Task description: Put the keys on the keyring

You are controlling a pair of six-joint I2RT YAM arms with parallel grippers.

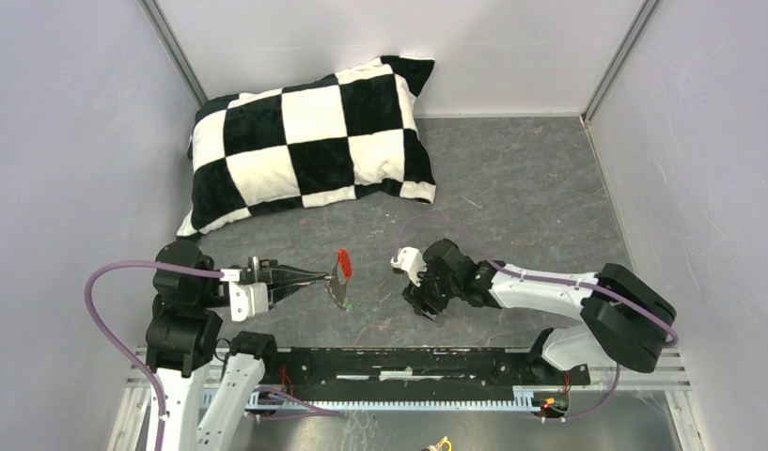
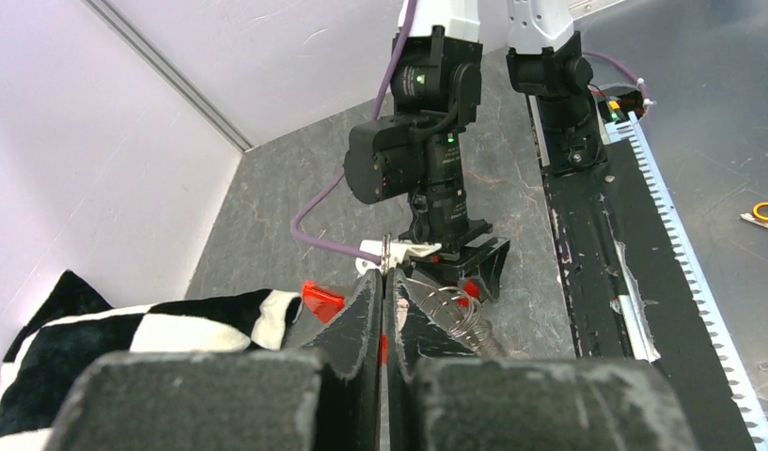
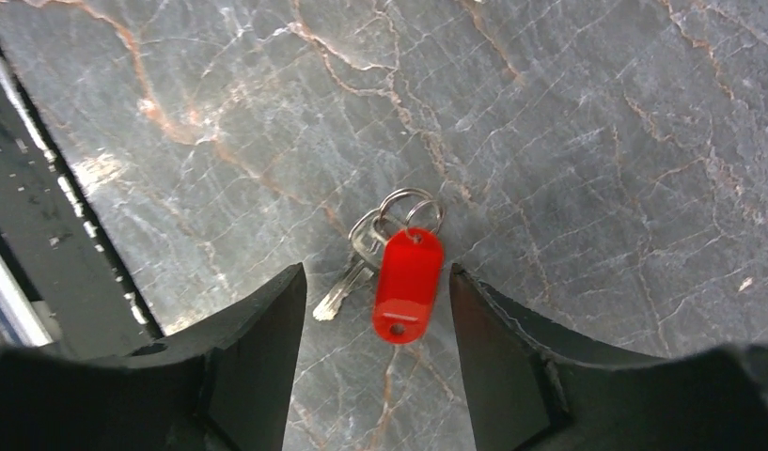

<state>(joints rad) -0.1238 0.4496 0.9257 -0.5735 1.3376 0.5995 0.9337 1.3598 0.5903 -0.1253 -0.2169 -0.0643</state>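
My left gripper [image 1: 321,277] [image 2: 384,277] is shut on the keyring, with a thin metal strip poking up between its fingertips. The keyring's red fob [image 1: 344,263] [image 2: 321,301] sticks out on one side and a silvery wire coil [image 2: 460,315] [image 1: 337,293] on the other. A tiny green piece [image 1: 350,305] shows just below, too small to make out. My right gripper [image 1: 419,301] [image 3: 375,271] points down at the table, open. Between its fingers, untouched, lie keys [image 3: 366,246]: a silver blade, small rings and a red plastic tab [image 3: 408,282].
A black-and-white checkered pillow [image 1: 309,141] lies at the back left of the grey marbled table [image 1: 530,188]. White walls close in three sides. A black rail [image 1: 408,362] with the arm bases runs along the near edge.
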